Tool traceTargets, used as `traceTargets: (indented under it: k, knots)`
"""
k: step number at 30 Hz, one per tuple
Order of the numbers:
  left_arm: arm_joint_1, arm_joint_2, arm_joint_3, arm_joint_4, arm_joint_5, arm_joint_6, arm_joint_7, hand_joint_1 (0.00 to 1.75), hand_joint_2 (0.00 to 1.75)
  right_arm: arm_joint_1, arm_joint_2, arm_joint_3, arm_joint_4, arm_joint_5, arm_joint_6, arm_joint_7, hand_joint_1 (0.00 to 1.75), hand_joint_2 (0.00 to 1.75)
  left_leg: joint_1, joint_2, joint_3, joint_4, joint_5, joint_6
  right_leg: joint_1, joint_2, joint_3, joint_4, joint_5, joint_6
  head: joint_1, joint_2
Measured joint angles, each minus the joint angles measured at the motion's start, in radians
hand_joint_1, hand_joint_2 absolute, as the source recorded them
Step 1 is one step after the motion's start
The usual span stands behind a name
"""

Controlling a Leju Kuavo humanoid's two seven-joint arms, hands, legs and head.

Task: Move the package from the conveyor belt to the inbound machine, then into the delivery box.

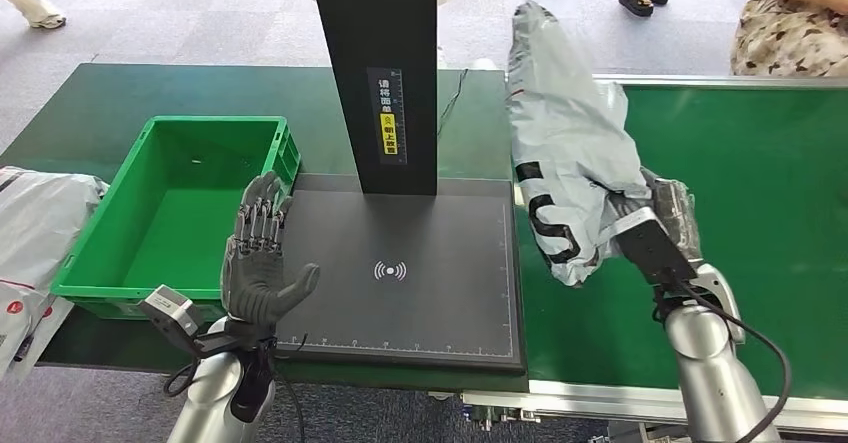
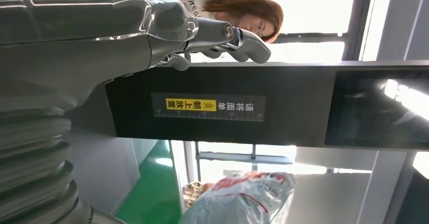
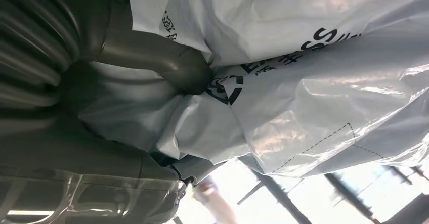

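Two edges are framing your working room: the black inbound machine's scan plate (image 1: pixel 405 263) is lying between the green delivery box (image 1: pixel 180 213) on your left and the green conveyor belt (image 1: pixel 740 223) on your right. The machine's upright black column (image 1: pixel 385 73) is standing at the plate's far side, leaving the plate's near part bare.

Your right hand (image 1: pixel 640 213) is gripping the grey package (image 1: pixel 565 153) and holding it up, lifted off the belt, just beside the plate's right edge. In the right wrist view the thumb (image 3: pixel 172 67) is pressing into the crinkled plastic of the package (image 3: pixel 303 62).

Your left hand (image 1: pixel 262 258) is hovering over the plate's left edge, close to the box's near right corner, palm turned back toward you, fingers straight and apart, holding nothing.

Another grey bag (image 1: pixel 35 223) is lying to the left of the box. People are standing and sitting beyond the table. In the left wrist view the column (image 2: pixel 263 107) with its yellow label is standing just past the fingertips (image 2: pixel 243 39).
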State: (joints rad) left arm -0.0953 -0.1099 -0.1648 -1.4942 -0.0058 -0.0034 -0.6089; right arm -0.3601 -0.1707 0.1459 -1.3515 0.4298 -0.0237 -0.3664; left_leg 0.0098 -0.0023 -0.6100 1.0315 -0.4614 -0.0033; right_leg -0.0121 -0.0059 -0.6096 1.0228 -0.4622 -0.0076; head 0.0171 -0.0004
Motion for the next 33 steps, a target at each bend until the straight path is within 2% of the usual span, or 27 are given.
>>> traceTargets:
  k: [6, 13, 19, 24, 25, 28, 29, 33]
  knots:
    - [-0.001, 0.0, 0.0, -0.001, 0.014, 0.007, -0.01, 0.0, 1.75, 0.005, 0.006, 0.174, -0.069, -0.039, 0.162, -0.01, 1.75, 1.75, 0.0, 0.0, 0.0, 0.0, 0.0, 0.0, 0.0, 0.0, 0.0, 0.0, 0.0, 0.0, 0.0, 0.0]
    - [-0.023, -0.003, -0.002, 0.001, 0.026, 0.004, -0.014, 0.0, 1.75, -0.047, 0.006, 0.372, 0.0, -0.075, 0.329, -0.006, 1.75, 1.75, 0.0, 0.0, 0.0, 0.0, 0.0, 0.0, 0.0, 0.0, 0.0, 0.0, 0.0, 0.0, 0.0, 0.0]
    - [-0.05, -0.003, -0.005, 0.013, 0.043, 0.003, -0.014, 0.0, 1.75, -0.11, 0.007, 0.498, 0.108, -0.103, 0.409, 0.01, 1.75, 1.75, 0.0, 0.0, 0.0, 0.0, 0.0, 0.0, 0.0, 0.0, 0.0, 0.0, 0.0, 0.0, 0.0, 0.0]
    - [-0.066, -0.001, -0.008, 0.025, 0.056, 0.004, -0.014, 0.0, 1.75, -0.15, 0.007, 0.567, 0.177, -0.102, 0.438, 0.022, 1.75, 1.75, 0.0, 0.0, 0.0, 0.0, 0.0, 0.0, 0.0, 0.0, 0.0, 0.0, 0.0, 0.0, 0.0, 0.0]
    - [-0.067, 0.0, -0.008, 0.026, 0.058, 0.004, -0.014, 0.0, 1.75, -0.155, 0.007, 0.576, 0.187, -0.1, 0.437, 0.02, 1.61, 1.75, 0.0, 0.0, 0.0, 0.0, 0.0, 0.0, 0.0, 0.0, 0.0, 0.0, 0.0, 0.0, 0.0, 0.0]
    - [-0.069, 0.003, -0.009, 0.027, 0.063, 0.008, -0.014, 0.0, 1.75, -0.164, 0.007, 0.591, 0.202, -0.089, 0.398, -0.001, 0.32, 1.75, 0.0, 0.001, 0.0, 0.0, 0.0, 0.0, 0.0, 0.0, 0.0, 0.0, 0.0, 0.0, 0.0, 0.0]
    - [-0.068, 0.004, -0.009, 0.027, 0.064, 0.01, -0.013, 0.0, 1.75, -0.164, 0.007, 0.593, 0.204, -0.086, 0.375, -0.013, 0.02, 1.75, 0.0, 0.001, 0.0, 0.0, 0.0, 0.0, 0.0, 0.0, 0.0, 0.0, 0.0, 0.0, 0.0, 0.0]
    - [-0.066, 0.006, -0.011, 0.027, 0.065, 0.013, -0.01, 0.0, 1.75, -0.157, 0.006, 0.589, 0.193, -0.096, 0.284, -0.072, 0.0, 1.75, 0.0, 0.001, 0.0, 0.0, 0.0, 0.0, 0.0, 0.0, 0.0, 0.0, 0.0, 0.0, 0.0, 0.0]
